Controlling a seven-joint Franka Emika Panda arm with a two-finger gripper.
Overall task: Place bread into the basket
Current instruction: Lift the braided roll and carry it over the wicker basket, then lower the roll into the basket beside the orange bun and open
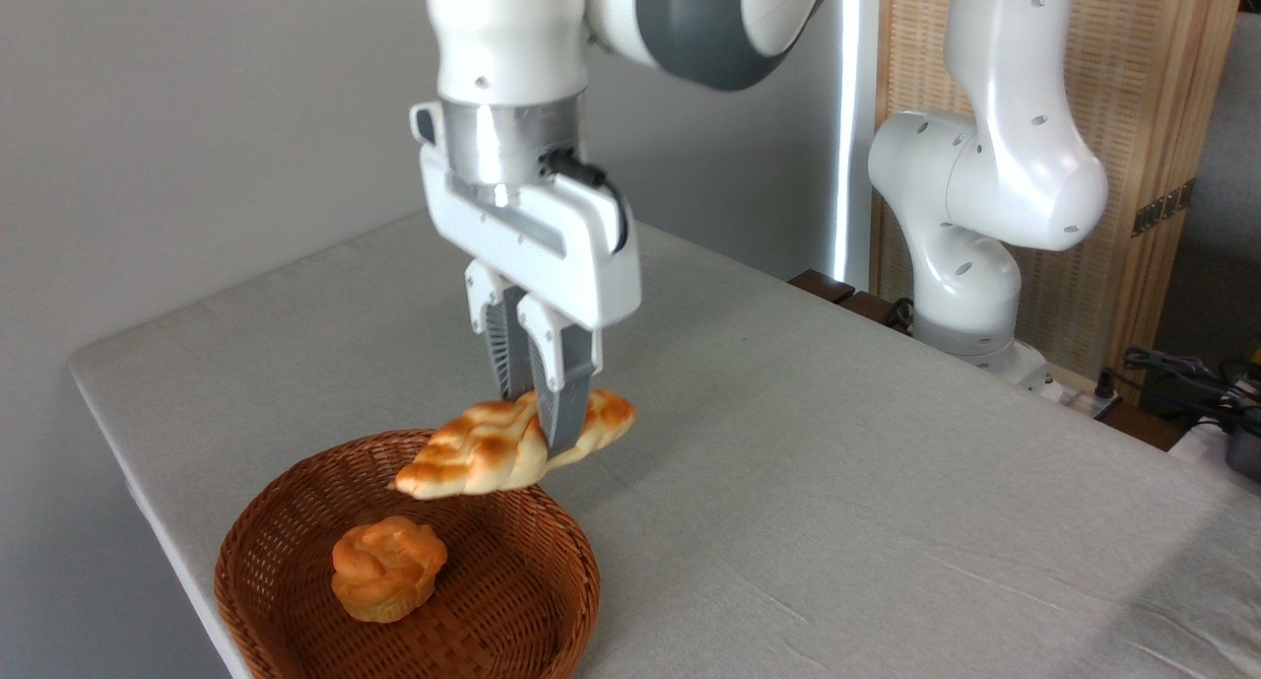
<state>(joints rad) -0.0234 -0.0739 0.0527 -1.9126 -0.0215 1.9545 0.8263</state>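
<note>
1. The bread, lower centre of frame, is hanging in the air over the far rim of the basket, tilted with its left tip lower.
2. The gripper is pinching the loaf near its right half, probably causing the droop.
3. Braided golden crust with pale seams and pointed ends.
4. Round shallow reddish-brown wicker basket is holding a small round bun.
5. A grey cloth is covering the table.

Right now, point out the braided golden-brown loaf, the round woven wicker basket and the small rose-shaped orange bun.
braided golden-brown loaf point(473, 457), fixed camera, on its crust left of the fingers.
round woven wicker basket point(246, 551), fixed camera, on its left rim.
small rose-shaped orange bun point(387, 568), fixed camera, on its top.
</note>
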